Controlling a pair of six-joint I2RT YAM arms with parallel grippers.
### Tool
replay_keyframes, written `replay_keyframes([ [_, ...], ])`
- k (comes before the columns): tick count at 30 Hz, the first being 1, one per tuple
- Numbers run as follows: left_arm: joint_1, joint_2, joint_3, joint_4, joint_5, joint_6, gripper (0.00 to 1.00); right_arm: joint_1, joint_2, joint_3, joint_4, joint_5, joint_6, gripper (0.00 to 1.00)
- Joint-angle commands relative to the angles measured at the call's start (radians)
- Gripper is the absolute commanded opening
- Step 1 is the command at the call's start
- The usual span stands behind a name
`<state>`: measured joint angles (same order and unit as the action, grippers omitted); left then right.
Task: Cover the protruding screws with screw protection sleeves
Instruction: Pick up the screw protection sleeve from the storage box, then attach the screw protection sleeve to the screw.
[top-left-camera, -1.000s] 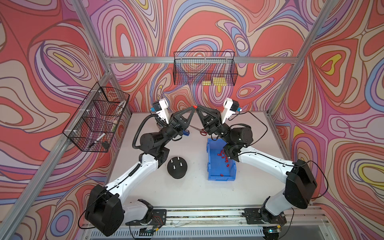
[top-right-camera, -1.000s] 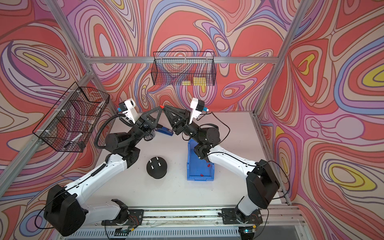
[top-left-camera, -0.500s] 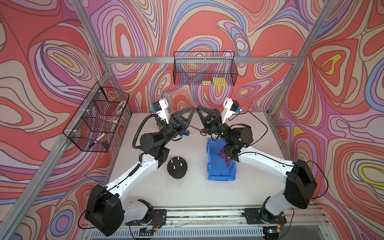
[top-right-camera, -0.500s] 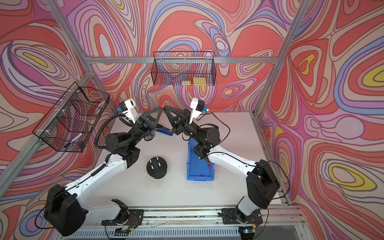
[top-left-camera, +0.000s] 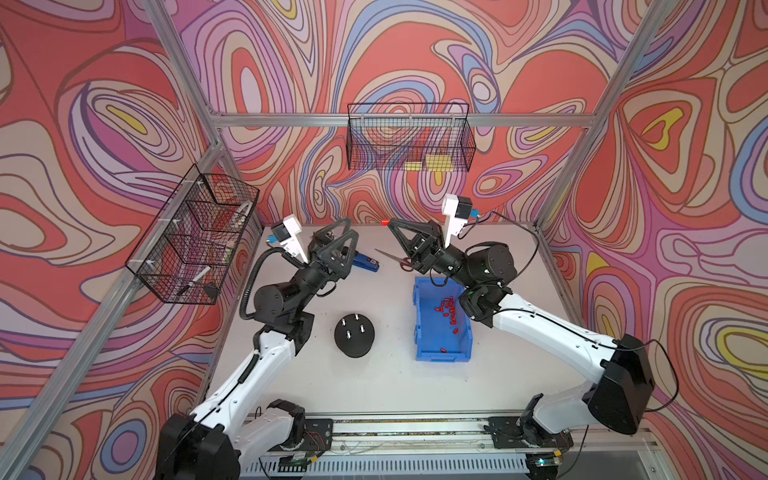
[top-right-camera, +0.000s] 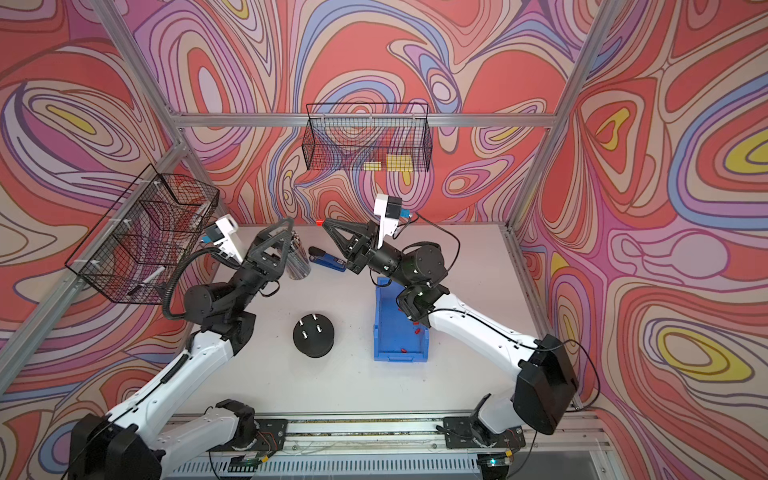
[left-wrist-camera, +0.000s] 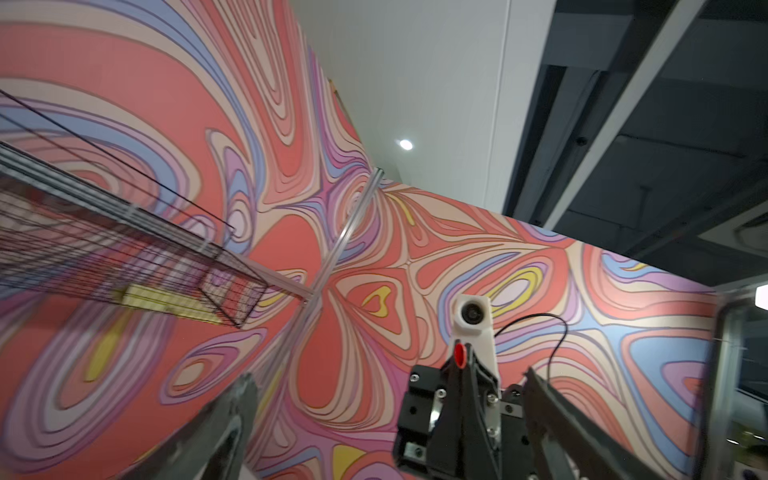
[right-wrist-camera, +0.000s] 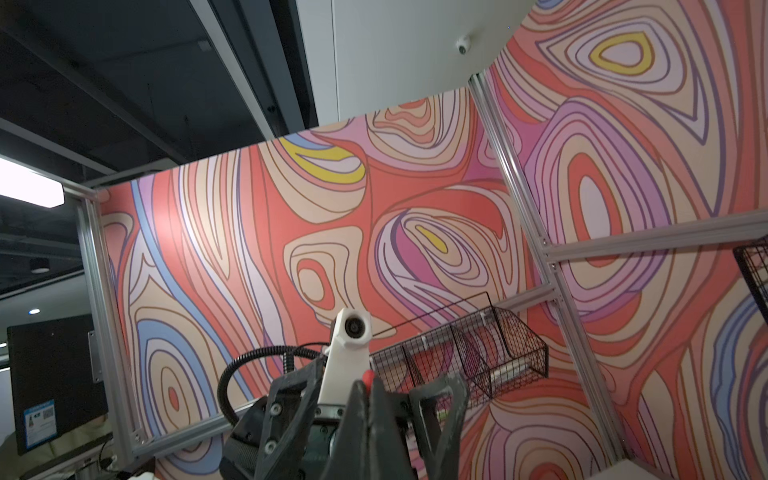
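Observation:
My right gripper (top-left-camera: 387, 223) is raised above the back of the table, shut on one red screw protection sleeve (top-left-camera: 384, 222) that pokes out past its tips (right-wrist-camera: 367, 377). My left gripper (top-left-camera: 351, 227) faces it a short way off, open and empty; in the left wrist view its fingers (left-wrist-camera: 237, 411) stand wide apart with the sleeve (left-wrist-camera: 459, 354) seen beyond them. The protruding screws (top-left-camera: 356, 319) stand bare on a black round puck (top-left-camera: 354, 343) mid-table, below and between the arms. More sleeves (top-left-camera: 449, 309) lie in the blue bin (top-left-camera: 442, 357).
Red-handled scissors (top-left-camera: 399, 258) and a blue stapler (top-left-camera: 365, 262) lie at the back of the table. A cup of pencils (top-right-camera: 297, 259) stands behind my left gripper. Wire baskets hang on the back wall (top-left-camera: 409, 137) and the left wall (top-left-camera: 195, 237).
The two grippers' tips were together at the sleeve. My right gripper has closed on it, and my left gripper has opened and let it go.

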<state>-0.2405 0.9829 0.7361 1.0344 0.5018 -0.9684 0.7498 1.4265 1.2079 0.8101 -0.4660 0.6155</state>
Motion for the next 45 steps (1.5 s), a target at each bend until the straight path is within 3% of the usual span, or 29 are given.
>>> replay_keyframes([
  [1, 0.055, -0.186, 0.054, -0.520, -0.089, 0.280, 0.99, 0.007, -0.030, 0.034, -0.323, -0.075, -0.066, 0.00],
  [3, 0.055, -0.236, 0.148, -0.923, -0.253, 0.498, 0.99, 0.008, -0.032, 0.045, -0.448, -0.092, -0.084, 0.00],
  [5, 0.055, -0.236, 0.221, -1.170, -0.404, 0.664, 0.99, 0.012, -0.032, 0.048, -0.562, -0.086, -0.104, 0.00],
  [7, 0.055, -0.202, 0.272, -1.359, -0.558, 0.779, 0.99, 0.031, -0.020, 0.063, -0.719, -0.052, -0.154, 0.00],
  [10, 0.056, -0.145, 0.300, -1.498, -0.677, 0.896, 0.99, 0.085, 0.016, 0.108, -0.915, 0.025, -0.238, 0.00],
  [15, 0.058, -0.159, 0.234, -1.455, -0.739, 0.919, 0.99, 0.146, 0.130, 0.196, -1.136, 0.108, -0.307, 0.00],
  [21, 0.090, -0.156, 0.172, -1.451, -0.762, 0.901, 0.99, 0.189, 0.256, 0.264, -1.254, 0.160, -0.349, 0.00],
  [30, 0.091, -0.174, 0.150, -1.437, -0.766, 0.925, 0.99, 0.194, 0.395, 0.335, -1.321, 0.206, -0.375, 0.00],
  [45, 0.092, -0.184, 0.140, -1.424, -0.738, 0.922, 0.99, 0.194, 0.452, 0.384, -1.328, 0.246, -0.386, 0.00],
])
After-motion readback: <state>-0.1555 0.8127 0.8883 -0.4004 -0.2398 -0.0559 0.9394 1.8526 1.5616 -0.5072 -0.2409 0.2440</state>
